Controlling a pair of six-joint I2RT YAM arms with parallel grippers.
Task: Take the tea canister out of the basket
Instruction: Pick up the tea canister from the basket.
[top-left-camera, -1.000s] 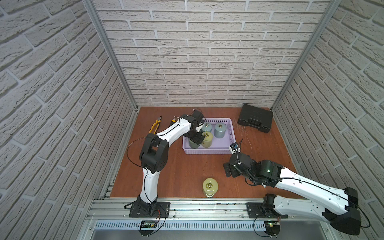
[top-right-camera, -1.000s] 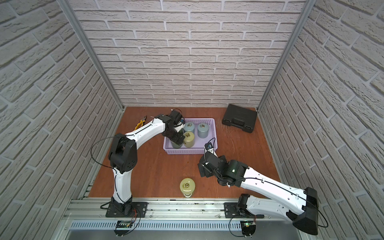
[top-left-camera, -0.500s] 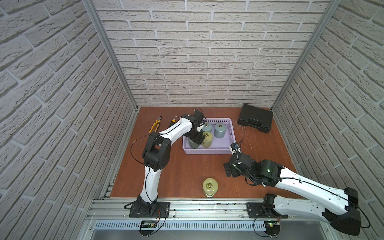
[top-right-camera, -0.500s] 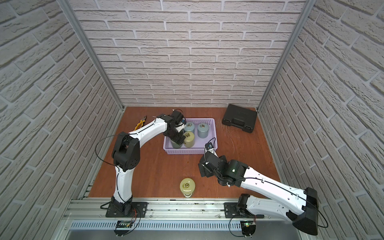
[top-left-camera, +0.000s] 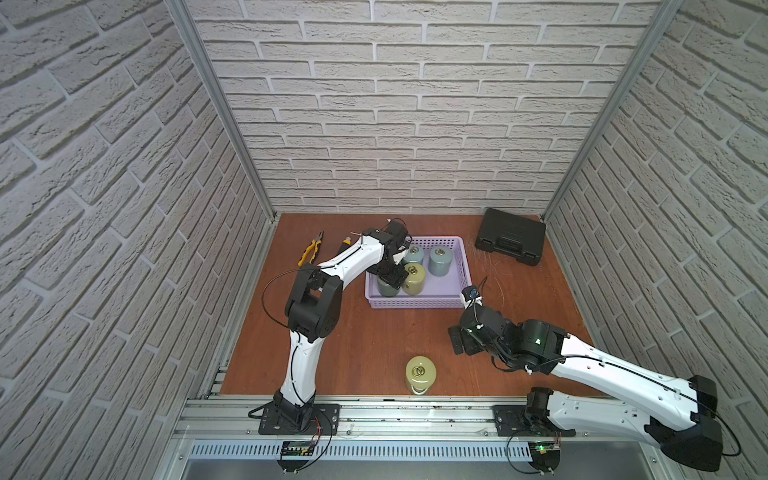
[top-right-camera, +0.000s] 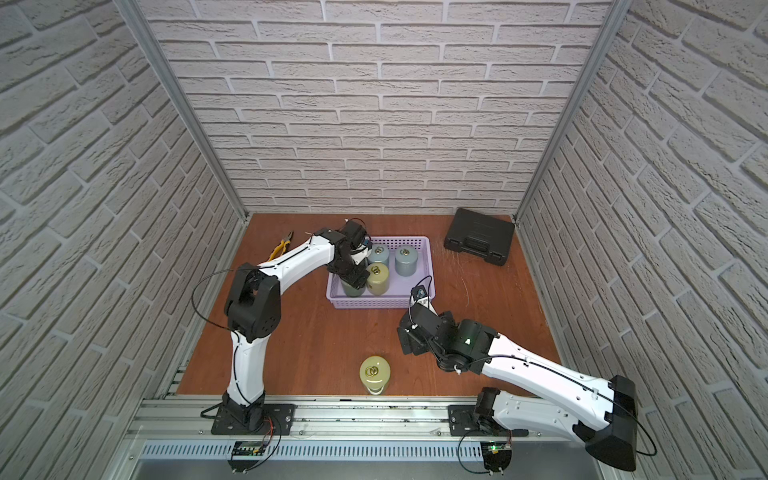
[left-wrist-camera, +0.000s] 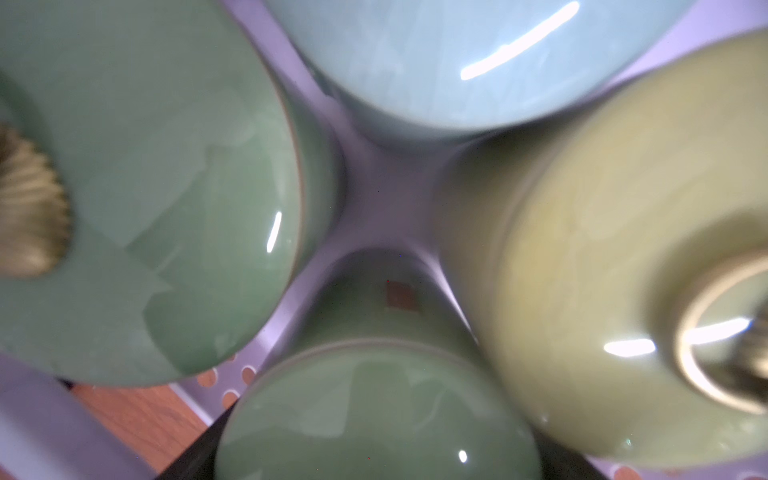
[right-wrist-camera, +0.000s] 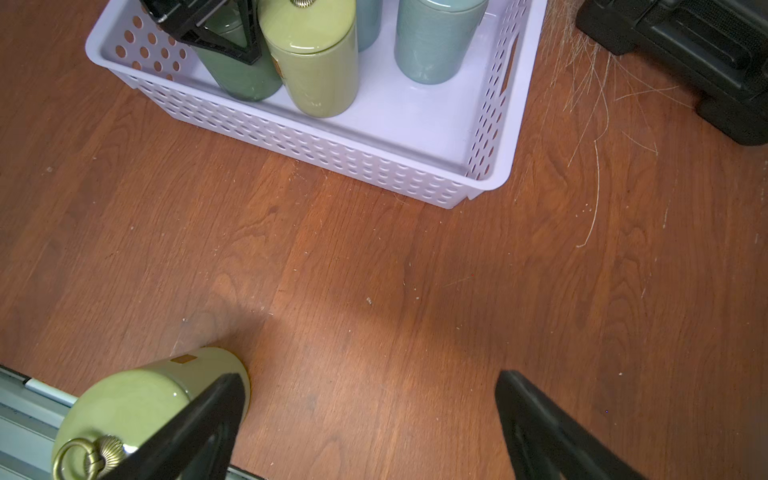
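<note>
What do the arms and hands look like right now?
The left arm and right arm have white shells, black joint housings and bases, and thin black cables looping alongside. The left hand and right hand have black, tapered fingers. A green light glows on the right arm's joint.
</note>
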